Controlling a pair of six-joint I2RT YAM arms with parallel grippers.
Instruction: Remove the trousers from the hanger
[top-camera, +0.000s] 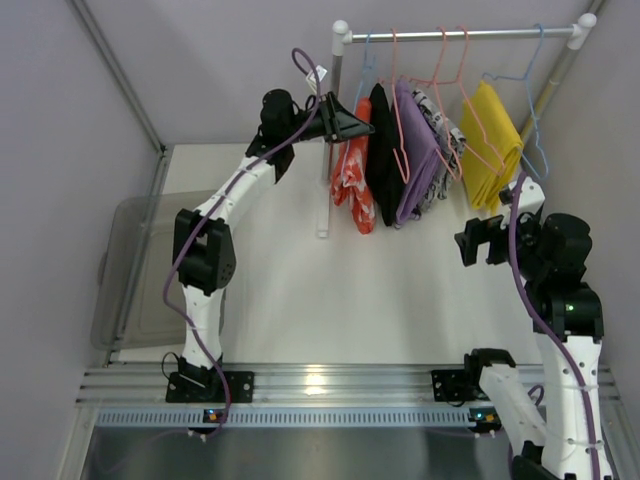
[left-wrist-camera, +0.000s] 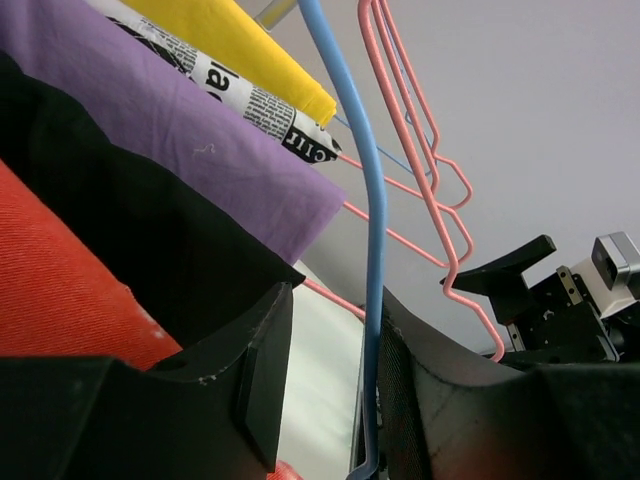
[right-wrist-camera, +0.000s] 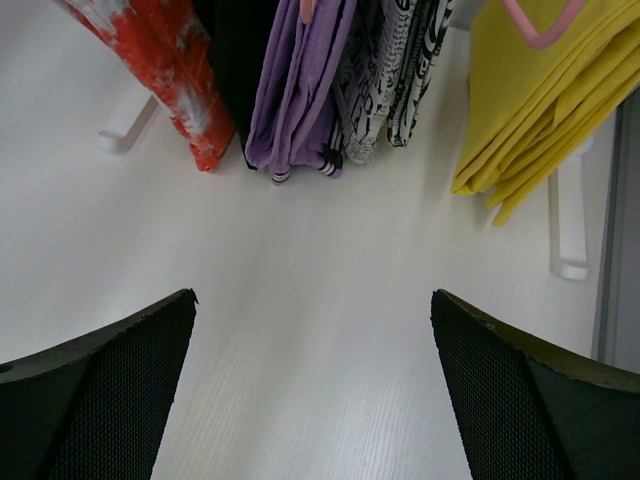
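The orange-red trousers (top-camera: 354, 175) hang at the left end of the rack on the light-blue hanger (top-camera: 366, 62). My left gripper (top-camera: 355, 122) is raised at the top of the trousers. In the left wrist view its jaws (left-wrist-camera: 333, 300) stand apart around the hanger's blue wire (left-wrist-camera: 372, 200), which lies against the right finger. The red fabric (left-wrist-camera: 50, 290) is just to the left. My right gripper (top-camera: 478, 240) is open and empty above the table, in front of the yellow cloth. In its wrist view (right-wrist-camera: 312, 295) the trousers (right-wrist-camera: 175, 70) hang at the far left.
On the rail (top-camera: 460, 35) hang a black garment (top-camera: 382, 150), a purple one (top-camera: 418, 155), a black-and-white print, a yellow cloth (top-camera: 492, 145), pink hangers (top-camera: 455, 90) and a second blue hanger (top-camera: 535, 90). A white rack post (top-camera: 333, 140) stands by the trousers. A clear bin (top-camera: 135, 270) sits at left.
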